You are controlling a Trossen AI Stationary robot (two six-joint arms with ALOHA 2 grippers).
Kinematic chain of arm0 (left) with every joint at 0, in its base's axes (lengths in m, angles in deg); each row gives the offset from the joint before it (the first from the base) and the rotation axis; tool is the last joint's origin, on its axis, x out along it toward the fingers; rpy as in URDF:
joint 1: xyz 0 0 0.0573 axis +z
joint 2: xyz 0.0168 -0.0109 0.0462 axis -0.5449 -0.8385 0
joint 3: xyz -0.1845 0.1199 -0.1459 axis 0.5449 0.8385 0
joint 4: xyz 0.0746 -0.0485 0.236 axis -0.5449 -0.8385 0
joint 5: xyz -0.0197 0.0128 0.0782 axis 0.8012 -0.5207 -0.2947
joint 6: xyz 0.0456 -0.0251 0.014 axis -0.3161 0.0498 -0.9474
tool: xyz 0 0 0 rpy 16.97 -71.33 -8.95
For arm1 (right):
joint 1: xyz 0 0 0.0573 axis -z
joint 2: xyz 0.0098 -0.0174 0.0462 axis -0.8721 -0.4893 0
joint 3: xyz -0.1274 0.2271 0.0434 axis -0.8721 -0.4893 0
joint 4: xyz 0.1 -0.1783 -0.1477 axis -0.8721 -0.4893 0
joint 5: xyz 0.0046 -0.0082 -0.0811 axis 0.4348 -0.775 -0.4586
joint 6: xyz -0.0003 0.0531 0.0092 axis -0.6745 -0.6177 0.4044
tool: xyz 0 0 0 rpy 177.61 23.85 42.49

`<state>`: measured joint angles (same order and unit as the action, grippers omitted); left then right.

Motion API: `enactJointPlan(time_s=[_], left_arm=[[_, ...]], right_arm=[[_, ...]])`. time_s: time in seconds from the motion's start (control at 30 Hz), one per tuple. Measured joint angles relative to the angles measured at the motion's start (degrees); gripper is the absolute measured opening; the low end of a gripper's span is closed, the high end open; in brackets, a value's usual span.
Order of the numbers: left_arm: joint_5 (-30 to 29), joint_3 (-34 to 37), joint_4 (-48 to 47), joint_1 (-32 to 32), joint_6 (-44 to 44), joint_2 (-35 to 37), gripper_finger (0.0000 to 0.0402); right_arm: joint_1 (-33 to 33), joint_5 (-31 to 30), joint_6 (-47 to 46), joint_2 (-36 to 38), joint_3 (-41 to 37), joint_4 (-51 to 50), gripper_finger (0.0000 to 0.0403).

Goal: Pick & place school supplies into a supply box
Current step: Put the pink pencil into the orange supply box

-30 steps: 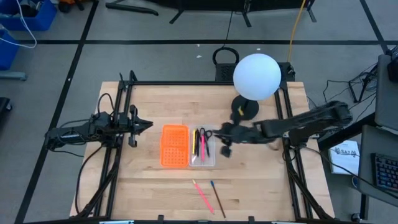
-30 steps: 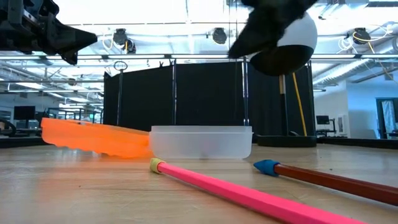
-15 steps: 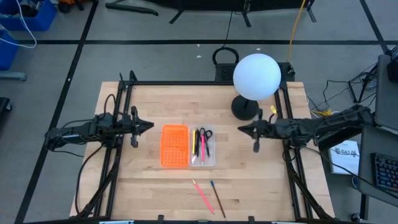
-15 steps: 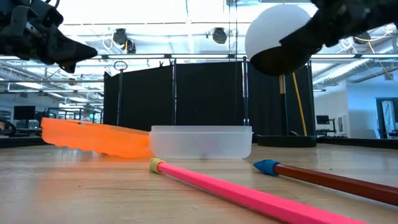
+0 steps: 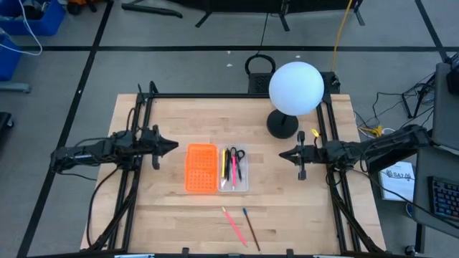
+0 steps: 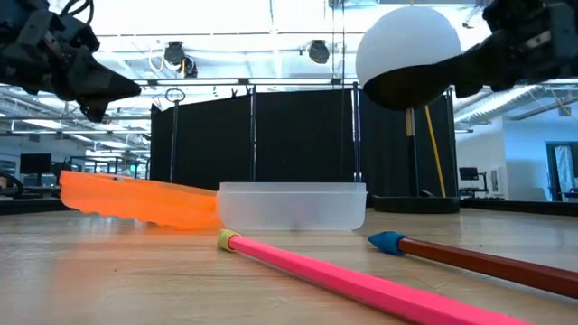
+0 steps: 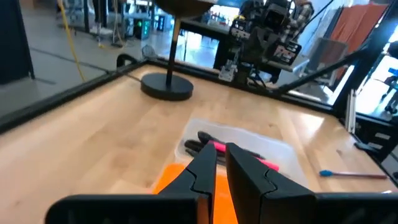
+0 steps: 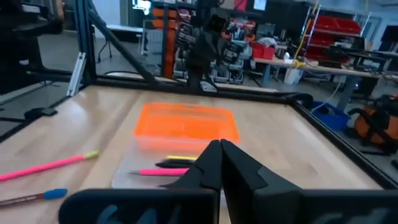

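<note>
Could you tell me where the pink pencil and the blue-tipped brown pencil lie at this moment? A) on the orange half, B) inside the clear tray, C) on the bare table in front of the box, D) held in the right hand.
C: the pink pencil and the blue-tipped brown pencil lie on the table, outside the supply box.

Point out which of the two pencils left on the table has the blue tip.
The brown pencil, lying right of the pink pencil; the pink one's tip is yellowish.
</note>
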<state>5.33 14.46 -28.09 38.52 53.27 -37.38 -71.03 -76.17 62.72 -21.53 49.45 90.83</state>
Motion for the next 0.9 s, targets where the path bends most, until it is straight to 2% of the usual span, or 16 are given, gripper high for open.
enactJointPlan(time_s=[0.2, 0.33, 0.4, 0.6, 0.8, 0.9], left_arm=[[1.9, 0.0, 4.4, 0.0, 1.5, -5.5, 0.0042], [6.5, -0.4, 12.2, -1.3, 1.9, -13.3, 0.0042], [6.7, -1.7, 16.9, -3.3, 1.9, -18.8, 0.0042], [-0.5, -10.8, 17.8, -9.5, 0.2, -34.3, 0.0042], [-5.6, -20.7, 15.0, -13.4, -2.7, -44.5, 0.0042], [-8.6, -23.9, 13.0, -15.6, -4.3, -47.4, 0.0042]], right_arm=[[0.1, 0.0, -0.6, 0.9, -3.7, 1.2, 0.0000], [0.1, 0.0, 0.2, 0.9, -6.1, 5.0, 0.0000], [0.1, 0.0, 0.4, 1.6, -6.9, 6.5, 0.0000], [0.1, 1.1, 2.0, 5.1, -7.1, 5.8, 0.0000], [0.1, 11.8, 0.1, 12.1, -6.5, 1.0, 0.0000], [0.1, 13.6, -1.2, 16.6, -5.9, -3.8, 0.0000]])
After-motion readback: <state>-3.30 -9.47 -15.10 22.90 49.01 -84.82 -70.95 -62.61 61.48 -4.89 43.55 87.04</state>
